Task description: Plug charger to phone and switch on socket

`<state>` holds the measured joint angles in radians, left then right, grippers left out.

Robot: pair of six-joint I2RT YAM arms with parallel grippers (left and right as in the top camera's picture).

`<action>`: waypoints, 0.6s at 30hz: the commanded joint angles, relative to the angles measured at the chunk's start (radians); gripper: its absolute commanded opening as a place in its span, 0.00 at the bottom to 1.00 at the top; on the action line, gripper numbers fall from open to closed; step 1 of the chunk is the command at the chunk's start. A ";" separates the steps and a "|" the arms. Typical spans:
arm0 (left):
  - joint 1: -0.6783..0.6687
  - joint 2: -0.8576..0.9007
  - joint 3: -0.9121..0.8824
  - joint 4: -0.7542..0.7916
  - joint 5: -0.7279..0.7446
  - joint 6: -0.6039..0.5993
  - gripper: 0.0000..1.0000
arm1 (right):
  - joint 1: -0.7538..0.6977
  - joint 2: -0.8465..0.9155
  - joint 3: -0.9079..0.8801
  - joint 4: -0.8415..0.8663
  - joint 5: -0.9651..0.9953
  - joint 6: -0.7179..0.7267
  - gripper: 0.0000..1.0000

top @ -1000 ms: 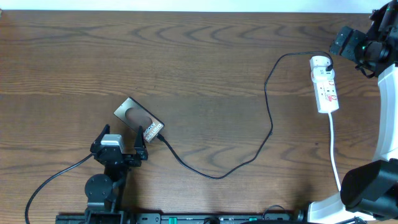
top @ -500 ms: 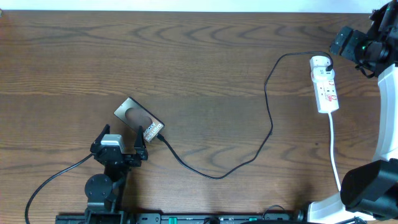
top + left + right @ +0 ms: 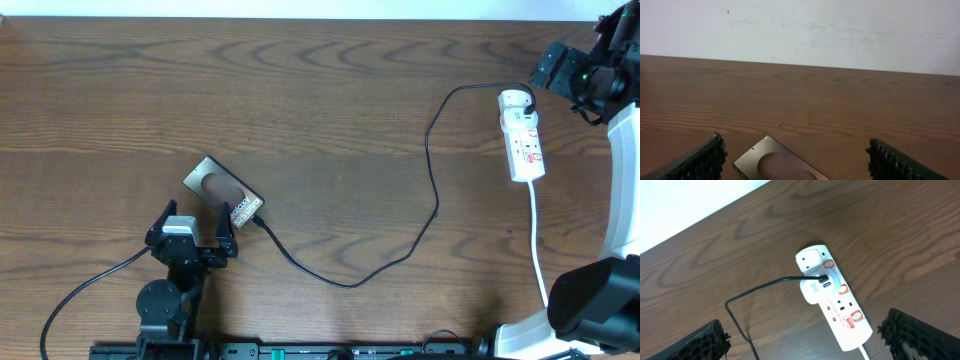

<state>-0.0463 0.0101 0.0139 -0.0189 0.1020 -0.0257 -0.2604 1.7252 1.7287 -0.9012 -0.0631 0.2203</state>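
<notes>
Overhead view: the phone (image 3: 222, 190) lies flat on the wooden table (image 3: 330, 120). Its long axis runs diagonally, with the plain end pointing far-left and the lettered end pointing near-right. The tip of the charger (image 3: 436, 200) meets that lettered end; whether it is fully seated I cannot tell. From the phone the thin cable loops off to the right, then climbs to a white adapter (image 3: 514, 100) plugged into the far end of the socket (image 3: 527, 150). The socket lies well to the right of the phone with its long axis nearly front to back, and its white cord (image 3: 537, 240) leaves the near end. The left gripper (image 3: 194, 226) sits just on the near side of the phone, jaws spread wide and holding nothing, one finger just beside the lettered end. The right gripper (image 3: 802, 330) hangs far to the right of the phone, over the socket, fingers wide apart and empty.
</notes>
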 commanded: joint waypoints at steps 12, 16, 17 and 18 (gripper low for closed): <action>0.006 -0.005 -0.009 -0.045 0.013 0.007 0.88 | 0.171 -0.346 -0.568 0.702 0.052 -0.067 0.99; 0.006 -0.005 -0.009 -0.045 0.014 0.007 0.88 | 0.241 -0.524 -0.868 1.011 0.098 -0.072 0.99; 0.006 -0.005 -0.009 -0.045 0.013 0.007 0.88 | 0.248 -0.564 -0.931 1.072 0.098 -0.071 0.99; 0.006 -0.005 -0.009 -0.045 0.013 0.007 0.88 | 0.253 -0.657 -1.067 1.199 0.094 -0.066 0.99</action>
<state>-0.0463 0.0101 0.0174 -0.0227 0.1013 -0.0257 -0.0185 1.2011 0.8658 0.1398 -0.0048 0.1699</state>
